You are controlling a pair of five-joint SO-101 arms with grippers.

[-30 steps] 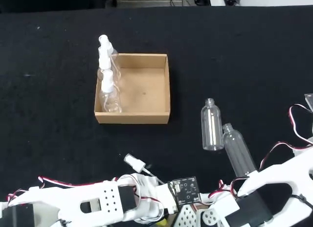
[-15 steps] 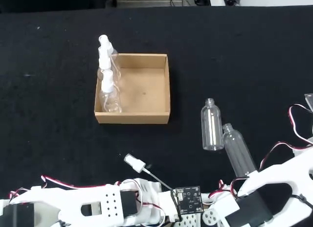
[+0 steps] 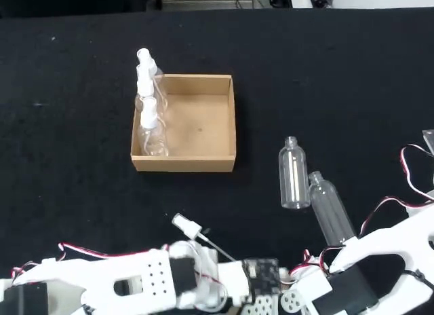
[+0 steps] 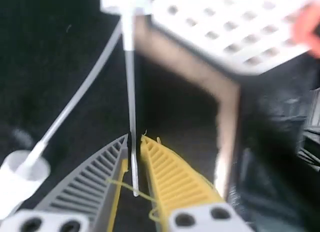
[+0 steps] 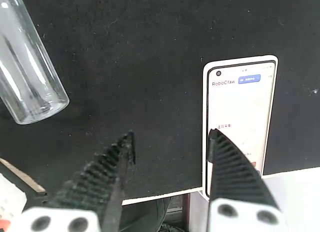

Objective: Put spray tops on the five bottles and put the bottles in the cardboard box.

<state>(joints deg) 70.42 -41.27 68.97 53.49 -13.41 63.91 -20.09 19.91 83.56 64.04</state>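
Five bottles in all. Three capped bottles (image 3: 152, 135) stand in a row inside the cardboard box (image 3: 196, 121), against one side wall. Two bare bottles (image 3: 293, 174) lie on the black counter (image 3: 352, 91) well apart from the box, side by side and near the right arm.

The left wrist view shows two spray tops. The left fingers (image 4: 165, 177) are pressed together on the thin tube of the first spray top (image 4: 129, 67), whose white head points away from them. The second spray top (image 4: 22, 174) lies loose just beside the grey finger, its tube slanting off across the counter.

The right fingers (image 5: 230, 162) are spread apart and grip nothing. They hang over bare counter between the base of one bare bottle (image 5: 25, 77) and a phone (image 5: 240, 122) lying flat at the counter's edge.
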